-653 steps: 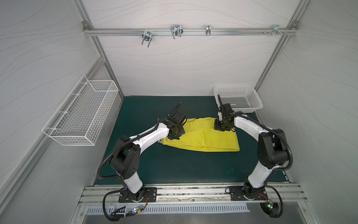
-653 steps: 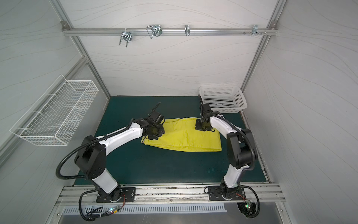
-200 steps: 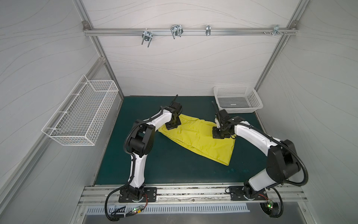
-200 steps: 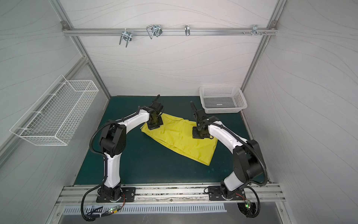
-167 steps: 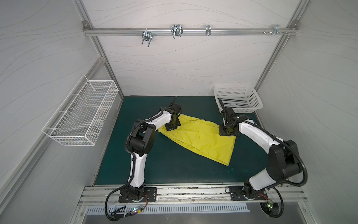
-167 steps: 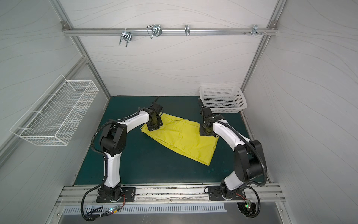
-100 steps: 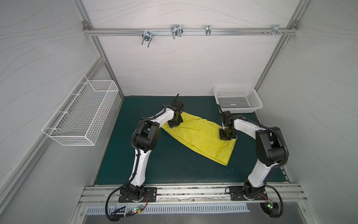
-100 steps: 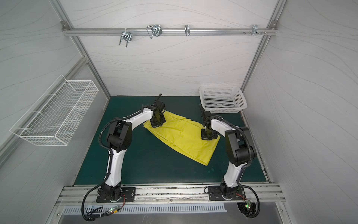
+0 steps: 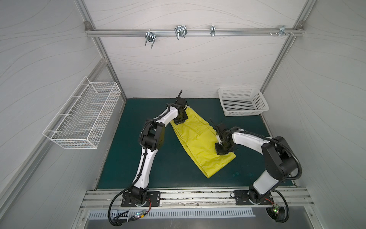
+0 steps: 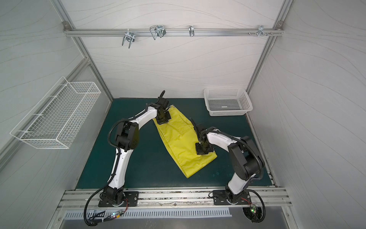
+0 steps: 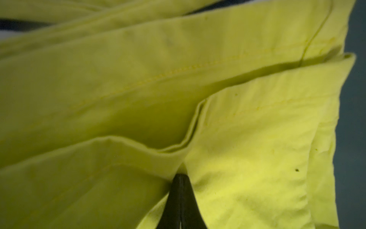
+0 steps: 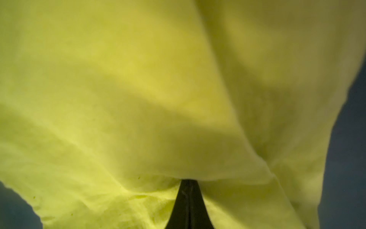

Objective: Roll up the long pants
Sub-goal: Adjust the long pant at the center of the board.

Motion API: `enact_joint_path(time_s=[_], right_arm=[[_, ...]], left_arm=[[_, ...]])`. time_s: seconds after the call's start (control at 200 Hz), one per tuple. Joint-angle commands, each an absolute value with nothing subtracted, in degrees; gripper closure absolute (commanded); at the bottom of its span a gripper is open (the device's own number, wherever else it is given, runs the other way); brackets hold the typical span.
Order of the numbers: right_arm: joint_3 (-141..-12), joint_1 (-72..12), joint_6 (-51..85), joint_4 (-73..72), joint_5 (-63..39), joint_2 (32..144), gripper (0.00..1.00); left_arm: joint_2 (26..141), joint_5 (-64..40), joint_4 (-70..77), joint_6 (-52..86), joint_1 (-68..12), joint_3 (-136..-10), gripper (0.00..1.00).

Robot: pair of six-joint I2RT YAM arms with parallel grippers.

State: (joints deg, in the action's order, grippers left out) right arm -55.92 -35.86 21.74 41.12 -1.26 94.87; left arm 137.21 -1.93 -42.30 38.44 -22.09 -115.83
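Note:
The long pants (image 9: 198, 138) (image 10: 178, 142) lie folded as a bright yellow-green strip on the green mat, running diagonally from the far middle toward the near right. My left gripper (image 9: 179, 120) (image 10: 162, 119) sits on the strip's far end. In the left wrist view its fingertips (image 11: 180, 178) are shut on a fold of the pants (image 11: 138, 89). My right gripper (image 9: 222, 148) (image 10: 203, 149) is at the strip's right edge, near its near end. In the right wrist view its tips (image 12: 188, 182) are shut on the fabric (image 12: 138, 99).
A white plastic basket (image 9: 245, 113) (image 10: 227, 114) stands at the far right corner of the green mat (image 9: 158, 162). A white wire basket (image 9: 83, 117) hangs on the left wall. A metal rail with hooks (image 9: 178, 32) crosses the back wall.
My right gripper has pulled its edge of the pants toward the front, and the strip has swung to a steeper diagonal. My left gripper has shifted a little toward the back at the far end.

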Motion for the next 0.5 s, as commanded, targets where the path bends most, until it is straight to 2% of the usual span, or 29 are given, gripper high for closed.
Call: enact_joint_path(time_s=[0.0,0.155,0.29,0.325,0.375,0.495], right_arm=[[-56.89,-43.17,27.21,37.05,-6.62,96.38,1.0],[-61.33,-47.1,26.51,36.45,-4.78,95.33,1.0],[-61.24,-48.52,22.8,37.9,5.45,86.49,1.0],[-60.35,-48.28,21.88,37.53,6.57,84.72,0.94],[-59.31,-47.2,20.58,37.48,7.0,83.7,0.93],[-58.25,-43.79,20.02,37.63,6.84,86.53,1.0]], left_arm=[[140.21,-2.65,-42.23,34.91,-22.41,-116.02,1.0],[133.92,0.19,-42.37,32.53,-22.32,-112.6,1.0],[122.82,3.15,-39.71,33.31,-22.25,-102.13,1.0],[120.51,3.05,-39.04,34.3,-22.17,-99.18,1.0],[117.61,2.22,-38.22,35.8,-22.15,-95.63,1.0],[113.77,-1.33,-33.77,39.38,-22.37,-87.5,1.0]])
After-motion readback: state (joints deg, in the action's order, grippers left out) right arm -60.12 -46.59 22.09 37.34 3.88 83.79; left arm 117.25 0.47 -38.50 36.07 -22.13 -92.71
